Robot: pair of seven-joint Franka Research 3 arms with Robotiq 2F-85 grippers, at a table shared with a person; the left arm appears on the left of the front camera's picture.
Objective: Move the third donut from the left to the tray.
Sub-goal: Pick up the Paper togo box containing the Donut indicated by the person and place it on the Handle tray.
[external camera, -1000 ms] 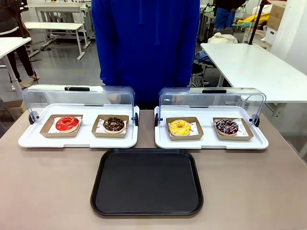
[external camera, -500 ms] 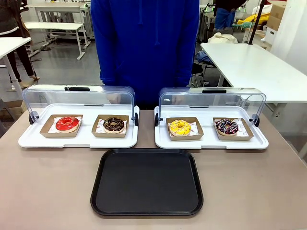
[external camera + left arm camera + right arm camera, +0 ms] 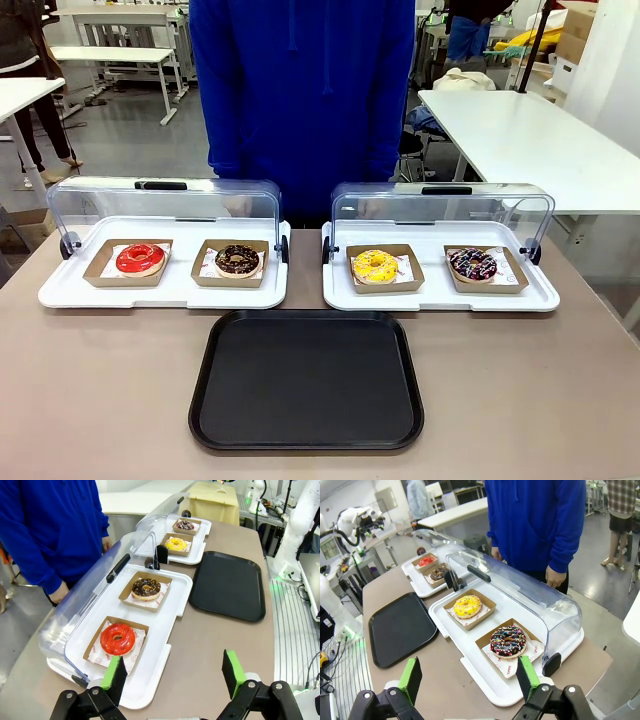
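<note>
Standby — left hand (image 3: 175, 675) and right hand (image 3: 470, 677) released, empty; lid (image 3: 440, 205) up so the yellow donut (image 3: 375, 265) is reachable, tray (image 3: 305, 385) just in front to receive it.

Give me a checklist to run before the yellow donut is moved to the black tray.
1. Yellow-iced donut sits in its cardboard box, third from the left: ok.
2. Clear lid of its white tray stands open, donut uncovered: ok.
3. Black tray lies flat with room for the donut: ok.
4. Right tool open, holding nothing: ok.
5. Left tool open, holding nothing: ok.
6. Person's hand hangs behind the lid, away from the donut: ok.
</note>
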